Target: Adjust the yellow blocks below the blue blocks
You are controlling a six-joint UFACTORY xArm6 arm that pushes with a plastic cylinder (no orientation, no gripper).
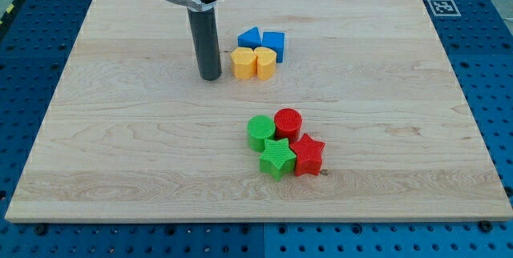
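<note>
Two yellow blocks sit side by side near the view's top centre: a yellow hexagon-like block (244, 62) and a second yellow block (265, 62) touching its right side. Directly above them, touching, are a blue triangular block (250, 37) and a blue cube-like block (274, 43). My tip (210, 76) rests on the wooden board (120, 130) just to the left of the left yellow block, a small gap apart from it.
A cluster lies in the lower middle: a green round block (260, 131), a red cylinder (288, 121), a green star (276, 157) and a red star (307, 154), all touching. A fiducial marker (440, 6) is beyond the board's top right corner.
</note>
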